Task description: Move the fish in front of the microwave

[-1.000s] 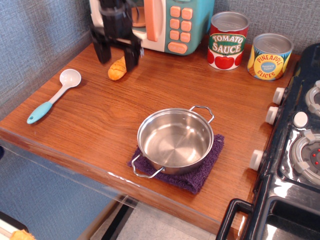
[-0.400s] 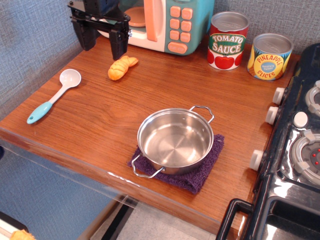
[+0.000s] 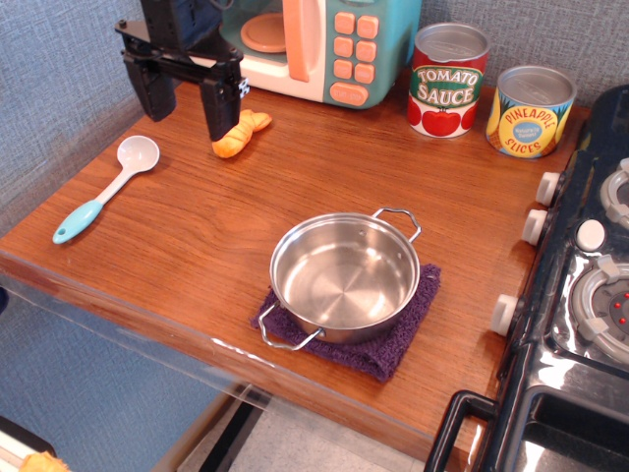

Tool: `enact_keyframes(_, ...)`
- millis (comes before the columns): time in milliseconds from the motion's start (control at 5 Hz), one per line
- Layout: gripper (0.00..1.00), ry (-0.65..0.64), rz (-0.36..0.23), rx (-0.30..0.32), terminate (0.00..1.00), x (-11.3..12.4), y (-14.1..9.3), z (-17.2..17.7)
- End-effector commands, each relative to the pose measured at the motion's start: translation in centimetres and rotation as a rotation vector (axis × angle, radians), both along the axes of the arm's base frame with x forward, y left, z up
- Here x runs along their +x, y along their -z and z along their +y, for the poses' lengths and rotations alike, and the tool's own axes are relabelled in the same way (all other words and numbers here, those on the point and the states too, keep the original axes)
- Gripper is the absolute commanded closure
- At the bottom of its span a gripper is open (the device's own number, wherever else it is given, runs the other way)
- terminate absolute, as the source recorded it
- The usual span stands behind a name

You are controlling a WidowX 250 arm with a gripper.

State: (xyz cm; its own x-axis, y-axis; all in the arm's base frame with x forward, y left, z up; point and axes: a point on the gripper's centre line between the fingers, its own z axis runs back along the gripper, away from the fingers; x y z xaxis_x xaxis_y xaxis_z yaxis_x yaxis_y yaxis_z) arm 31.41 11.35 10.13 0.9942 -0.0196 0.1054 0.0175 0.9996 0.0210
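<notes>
Gripper (image 3: 187, 98) has shifted left and slightly down since 0.4 s ago; a second back it was straddling the fish, now it's off to the fish's left. Fish hasn't moved between the last two frames.

Jaws spread wide, nothing between them, so released. Two black fingers (image 3: 220, 110) point down over the back-left part of the wooden counter (image 3: 197, 236); the right finger overlaps the fish's left edge in view, can't tell if it touches.

Fish (image 3: 239, 136) lies flat on the counter, just in front of the microwave (image 3: 329, 44), toward its left side, forked tail toward the microwave, body angled down-left. Orange-yellow, ribbed.

Microwave at the back edge, door closed, peach plate visible inside.

Rest of scene:
- white spoon with teal handle (image 3: 103, 191) near the left edge, well apart from the fish
- steel pan (image 3: 344, 277) sits on a purple cloth (image 3: 393, 346), front centre
- tomato sauce can (image 3: 447, 81) and pineapple slices can (image 3: 531, 111) to the right of the microwave, side by side
- toy stove (image 3: 590, 295) on the far right
</notes>
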Motion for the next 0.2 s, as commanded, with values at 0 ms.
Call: enact_keyframes(0,0.0,-0.004,-0.061,0.022,1.0,-0.66,-2.19,0.62)
